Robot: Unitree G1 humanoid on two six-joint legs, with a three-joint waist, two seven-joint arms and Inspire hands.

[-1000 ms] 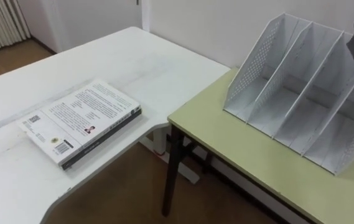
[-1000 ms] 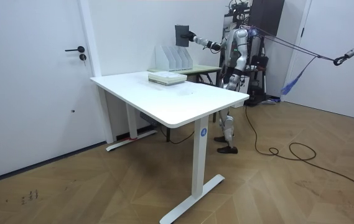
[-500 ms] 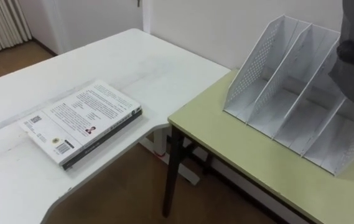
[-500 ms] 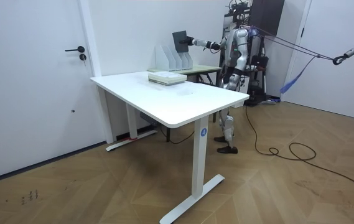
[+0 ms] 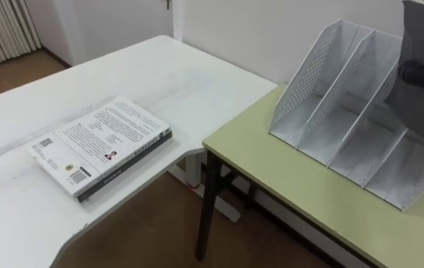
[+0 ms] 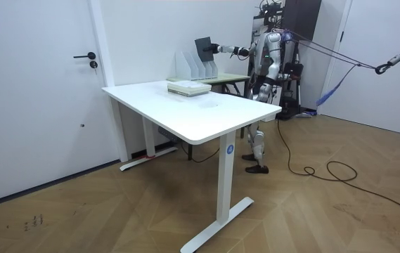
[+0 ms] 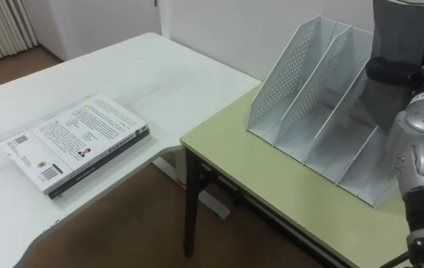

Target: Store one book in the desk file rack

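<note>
Right hand (image 7: 394, 72) curled round a dark grey book (image 7: 402, 30), held upright, long axis near vertical. The white file rack (image 7: 301, 82) is directly below it, and the book's lower end is at the rack's right-hand slots; which one, can't tell. Next move is probably letting the book go into the rack. The rack sits on a green table (image 7: 256, 179) by the wall. The white desk (image 7: 159, 74) beside it holds a second book (image 7: 74, 141) lying flat.

On my left lies a broad white tabletop (image 5: 197, 82); just beside it stands a smaller pale-green tabletop (image 5: 286, 182), over brown wooden floor (image 5: 137, 231).
</note>
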